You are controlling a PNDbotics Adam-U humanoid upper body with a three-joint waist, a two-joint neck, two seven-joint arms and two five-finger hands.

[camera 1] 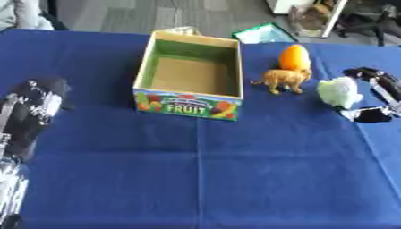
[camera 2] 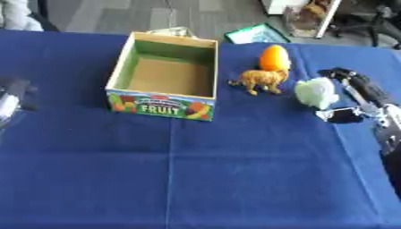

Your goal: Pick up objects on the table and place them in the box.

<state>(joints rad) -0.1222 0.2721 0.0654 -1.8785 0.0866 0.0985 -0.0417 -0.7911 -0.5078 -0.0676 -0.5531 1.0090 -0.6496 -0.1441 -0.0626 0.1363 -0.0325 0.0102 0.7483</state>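
Note:
An open cardboard box [camera 1: 189, 103] with a "FRUIT" label on its front stands at the middle back of the blue cloth, and nothing shows inside it. To its right a brown toy lion [camera 1: 283, 79] stands in front of an orange rounded object [camera 1: 294, 57]. Further right lies a pale green lumpy object [camera 2: 316, 92]. My right hand [camera 2: 362, 91] comes in from the right edge, open, with straight fingers [camera 2: 348, 77] above the green object and the thumb [camera 2: 344, 115] below it. Whether they touch it is unclear. My left hand [camera 1: 37, 105] rests at the left edge, away from everything.
The blue cloth [camera 1: 203, 170] covers the table, with a wide bare stretch in front of the box. Beyond the far edge, on the floor, lies a green-rimmed flat item [camera 1: 265, 33]. Chair and furniture legs stand at the upper right.

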